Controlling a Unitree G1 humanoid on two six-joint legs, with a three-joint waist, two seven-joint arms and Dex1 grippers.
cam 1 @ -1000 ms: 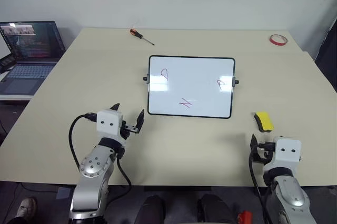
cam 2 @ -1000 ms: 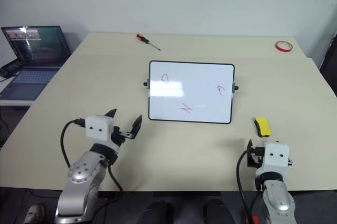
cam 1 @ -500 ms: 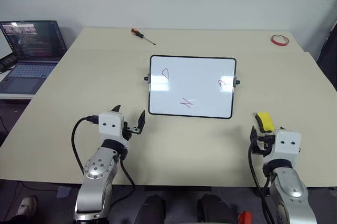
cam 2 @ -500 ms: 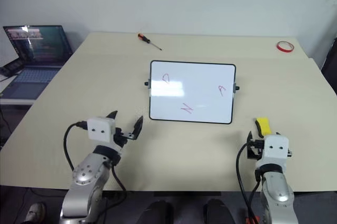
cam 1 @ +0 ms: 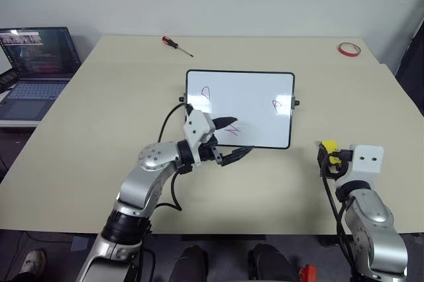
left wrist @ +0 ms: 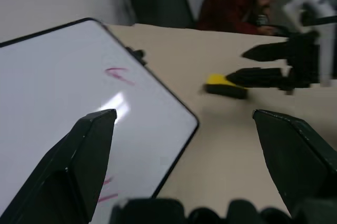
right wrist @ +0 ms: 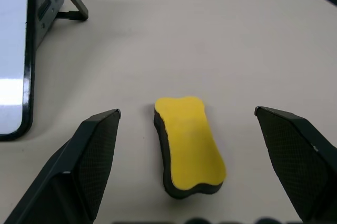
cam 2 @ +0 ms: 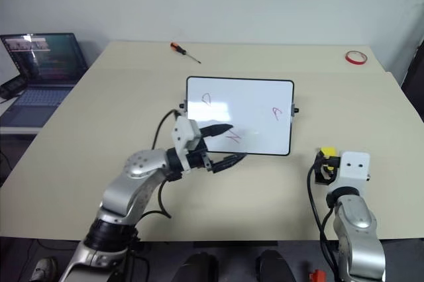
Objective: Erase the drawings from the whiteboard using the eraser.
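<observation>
Since the grasp comes first, eraser-to-hand relation: the small yellow foam eraser with a dark underside (right wrist: pixel 189 150) lies on the table directly ahead of the right gripper (right wrist: pixel 187 129), between its two spread black fingers and not touched by either.
Long axis: it runs along the line the gripper points, so the fingers face the eraser's long sides; I judge a straight advance and a squeeze would take it across its narrow width.
Nearer arm: the right by far; the left gripper (cam 1: pixel 232 141) hangs over the near edge of the board, well apart from the eraser.
Left gripper state: spread wide, holding nothing.
Right gripper state: wide, empty.
Whiteboard: the rectangular glossy white board in a thin black frame with rounded corners (cam 1: pixel 240 108) stands propped on the matte beige table (cam 1: pixel 99 110), left of the eraser.
Drawings: three thin red marker scribbles (cam 1: pixel 207 93), unerased.
Eraser shape: waisted block, soft-looking top, likely to give slightly under the grip.
</observation>
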